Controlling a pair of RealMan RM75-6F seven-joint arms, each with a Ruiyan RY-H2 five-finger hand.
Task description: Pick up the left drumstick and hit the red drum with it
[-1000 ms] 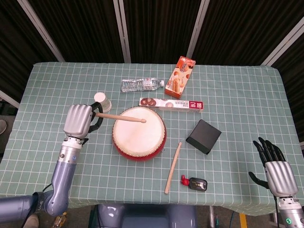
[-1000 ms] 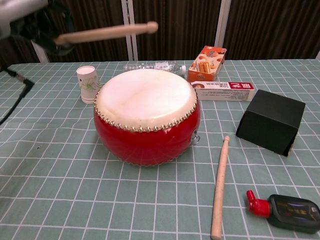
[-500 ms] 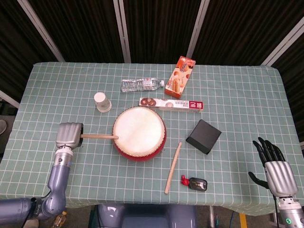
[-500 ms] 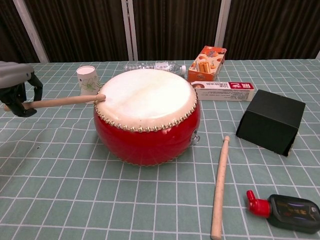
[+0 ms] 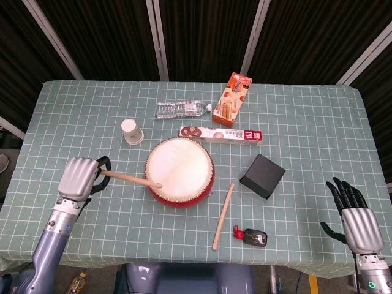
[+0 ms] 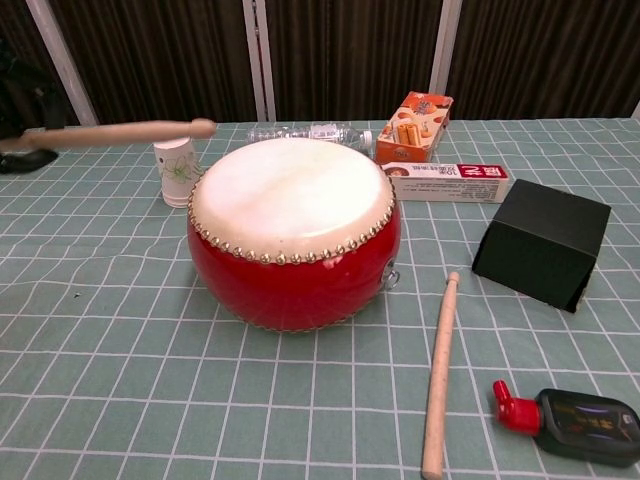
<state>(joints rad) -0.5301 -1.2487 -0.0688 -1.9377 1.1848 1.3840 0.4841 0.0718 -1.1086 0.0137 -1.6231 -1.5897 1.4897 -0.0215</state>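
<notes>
The red drum (image 5: 179, 171) with its pale skin stands mid-table, also central in the chest view (image 6: 293, 228). My left hand (image 5: 78, 178) grips a wooden drumstick (image 5: 130, 179) left of the drum; the stick's tip lies over the drum's left rim. In the chest view that drumstick (image 6: 120, 131) hangs level above the table, its tip near the drum's far left edge, and my left hand (image 6: 22, 110) shows at the left border. A second drumstick (image 5: 223, 216) lies right of the drum. My right hand (image 5: 353, 211) hovers open at the table's front right corner.
A paper cup (image 5: 130, 130) stands behind the drum's left. A water bottle (image 5: 182, 109), snack box (image 5: 233, 98) and long flat box (image 5: 220, 133) lie behind. A black box (image 5: 262, 175) and a small red-capped black item (image 5: 250, 235) sit to the right.
The left hand swung the stick down from over the drumhead to the drum's left side, then drew left and lifted it again. The right hand stayed still.
</notes>
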